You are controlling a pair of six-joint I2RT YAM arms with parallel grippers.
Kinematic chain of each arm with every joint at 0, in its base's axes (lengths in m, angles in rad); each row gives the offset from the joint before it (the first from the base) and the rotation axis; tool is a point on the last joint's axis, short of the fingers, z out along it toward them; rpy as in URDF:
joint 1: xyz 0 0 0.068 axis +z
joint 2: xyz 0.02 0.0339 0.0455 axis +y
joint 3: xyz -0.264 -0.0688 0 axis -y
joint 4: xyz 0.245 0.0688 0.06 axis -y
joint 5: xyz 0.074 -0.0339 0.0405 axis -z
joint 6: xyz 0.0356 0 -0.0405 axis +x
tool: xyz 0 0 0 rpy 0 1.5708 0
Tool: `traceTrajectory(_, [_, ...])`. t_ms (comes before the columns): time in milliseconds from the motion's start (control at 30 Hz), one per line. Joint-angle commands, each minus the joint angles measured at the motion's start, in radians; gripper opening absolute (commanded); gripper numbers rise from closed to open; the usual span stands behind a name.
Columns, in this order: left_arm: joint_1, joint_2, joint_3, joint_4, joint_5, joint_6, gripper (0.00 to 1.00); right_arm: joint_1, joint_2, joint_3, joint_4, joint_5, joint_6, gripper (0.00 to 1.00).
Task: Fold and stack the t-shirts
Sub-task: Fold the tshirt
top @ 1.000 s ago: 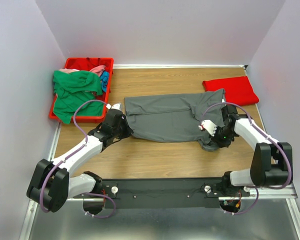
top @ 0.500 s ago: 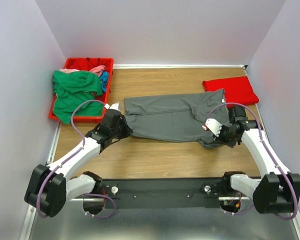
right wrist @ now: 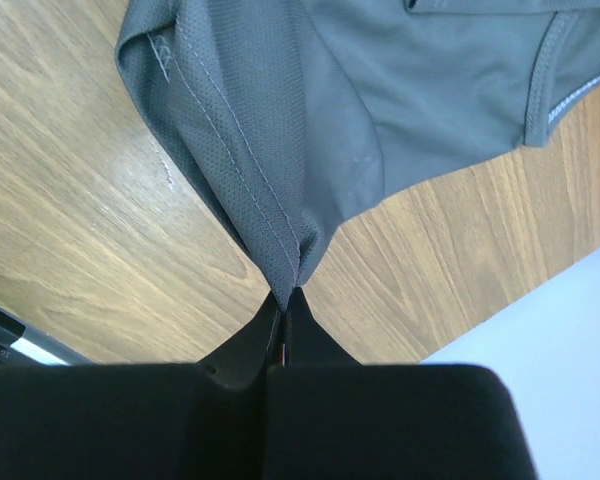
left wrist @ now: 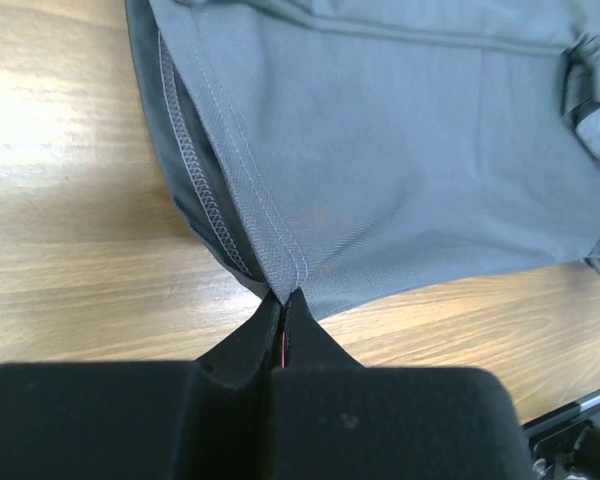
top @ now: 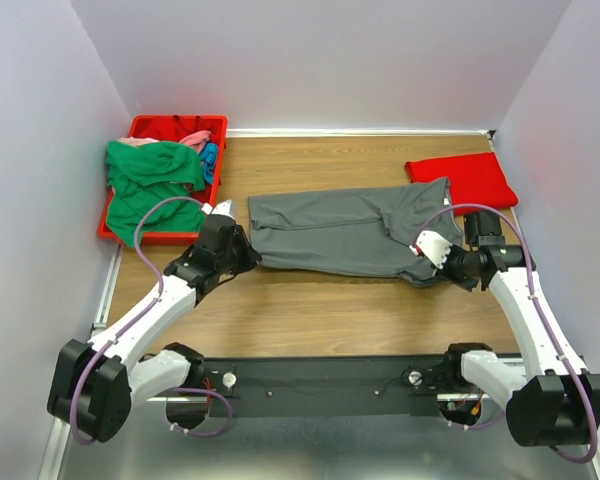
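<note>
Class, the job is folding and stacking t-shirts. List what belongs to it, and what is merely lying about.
Belongs: grey t-shirt, red t-shirt, green t-shirt, pink t-shirt, blue t-shirt.
Lying about: red bin, wooden table.

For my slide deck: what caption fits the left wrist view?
Left end effector shut on a hemmed corner of the grey t-shirt, wooden table beneath.
</note>
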Motion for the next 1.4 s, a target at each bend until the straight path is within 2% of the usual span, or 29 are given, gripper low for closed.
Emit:
traceTrajectory(0, [0.023, -0.037, 0.048, -0.028, 0.004, -0.001, 0.00, -0.001, -0.018, 0.032, 0.023, 0.035, 0.036, 0.01])
traceTrajectory(167, [0.044, -0.025, 0.045, -0.019, 0.027, 0.008, 0.00, -0.001, 0.009, 0.044, 0.084, 0.041, 0.067, 0.01])
traceTrajectory(433, [0.086, 0.051, 0.077, 0.016, 0.051, 0.032, 0.00, -0.003, 0.178, 0.136, 0.181, 0.040, 0.124, 0.01])
traceTrajectory(933, [0.138, 0.232, 0.145, 0.039, 0.082, 0.068, 0.00, -0.003, 0.488, 0.404, 0.210, -0.055, 0.157, 0.00])
traceTrajectory(1133, [0.156, 0.277, 0.146, 0.038, 0.078, 0.069, 0.00, -0.001, 0.566, 0.481, 0.214, -0.064, 0.164, 0.00])
traceTrajectory(1367, [0.175, 0.378, 0.220, 0.038, 0.064, 0.081, 0.00, 0.000, 0.669, 0.576, 0.221, -0.077, 0.193, 0.00])
